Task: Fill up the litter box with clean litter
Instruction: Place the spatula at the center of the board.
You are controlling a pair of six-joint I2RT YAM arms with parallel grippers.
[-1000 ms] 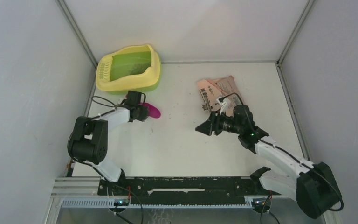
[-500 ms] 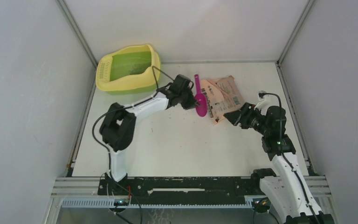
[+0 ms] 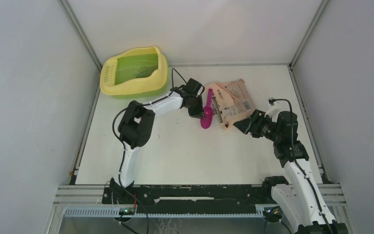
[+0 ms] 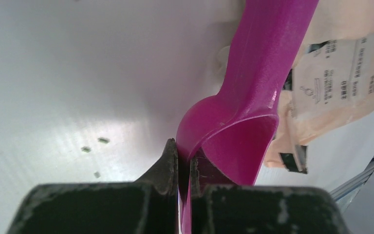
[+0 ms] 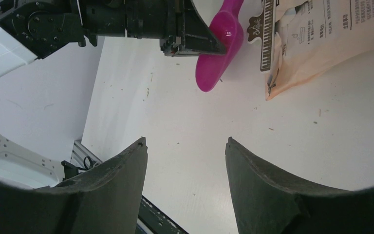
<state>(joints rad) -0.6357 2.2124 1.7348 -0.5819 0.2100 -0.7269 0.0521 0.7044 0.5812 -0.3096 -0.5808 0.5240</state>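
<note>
Litter box sits well apart from both sets of jaws, off to the left of and beyond your left gripper, in the far left corner of the table. You see a rounded tray with yellow rim and walls, a green basin, and a slotted yellow grille at its left end. The clean litter shows only as a faint darker smudge in the basin; you cannot make out grains from above.

Your left jaws are pinched together on the thin rim of the magenta scoop, at the edge of its bowl, with the handle running away from the fingers. The handle's end is cut off in the left wrist view. Just to the right of those jaws lies the flat pink-orange bag, touching or overlapping the scoop; you cannot tell which.

Your right gripper stands open with nothing between its fingers, well above bare table, near the bag's near corner.

A few small specks lie on the table left of the left jaws; what they are is unclear.
</note>
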